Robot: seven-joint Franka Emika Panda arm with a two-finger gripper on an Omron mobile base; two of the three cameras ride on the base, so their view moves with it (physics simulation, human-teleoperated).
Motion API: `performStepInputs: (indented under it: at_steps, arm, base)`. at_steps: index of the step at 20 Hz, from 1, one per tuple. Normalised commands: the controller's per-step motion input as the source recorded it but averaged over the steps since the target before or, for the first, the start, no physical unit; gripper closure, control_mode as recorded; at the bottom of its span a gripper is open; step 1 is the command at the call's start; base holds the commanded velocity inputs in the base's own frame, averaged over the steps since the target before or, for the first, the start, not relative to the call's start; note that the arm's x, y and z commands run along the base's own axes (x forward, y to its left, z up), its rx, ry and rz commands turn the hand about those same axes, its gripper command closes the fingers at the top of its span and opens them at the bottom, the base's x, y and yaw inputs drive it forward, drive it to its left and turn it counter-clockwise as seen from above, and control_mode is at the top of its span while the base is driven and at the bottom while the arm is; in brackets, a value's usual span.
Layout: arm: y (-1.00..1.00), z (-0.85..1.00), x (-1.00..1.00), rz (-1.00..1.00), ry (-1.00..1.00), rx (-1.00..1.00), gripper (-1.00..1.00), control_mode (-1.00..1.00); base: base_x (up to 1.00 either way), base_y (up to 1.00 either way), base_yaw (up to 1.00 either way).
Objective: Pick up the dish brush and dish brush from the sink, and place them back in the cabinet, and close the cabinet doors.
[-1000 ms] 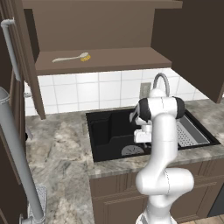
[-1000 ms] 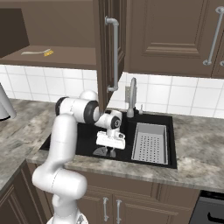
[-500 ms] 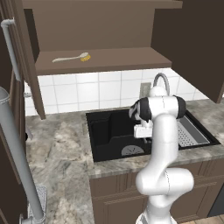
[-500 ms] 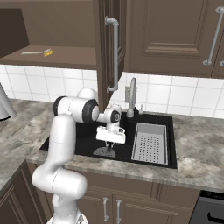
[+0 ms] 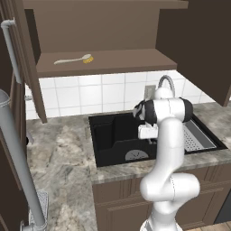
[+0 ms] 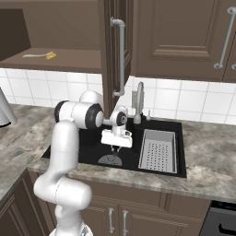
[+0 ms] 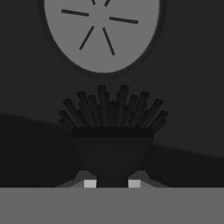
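Judging by the yellow-headed brush (image 5: 74, 59) lying on the cabinet shelf (image 5: 117, 61), we were halfway: our gripper (image 7: 112, 183) clamped the black brush (image 7: 112, 131) over the sink (image 6: 92, 156), doors open.

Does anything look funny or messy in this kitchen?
Nothing is spilled or broken. The oddest sight is the black dish brush pinched in the tool above the sink, bristles toward the drain. The cabinet doors hang open.
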Motion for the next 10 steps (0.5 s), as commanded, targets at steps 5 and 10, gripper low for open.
performStepInputs:
  at_steps: [5,10]
  arm:
    - [0.00,0.17,0.00,0.00,0.00,0.00,1.00,-1.00]
    - [-0.04,0.18,0.00,0.00,-0.02,0.00,1.00,-1.00]
  base:
    - [0.00,0.00,0.00]
    - [0.00,0.00,0.00]
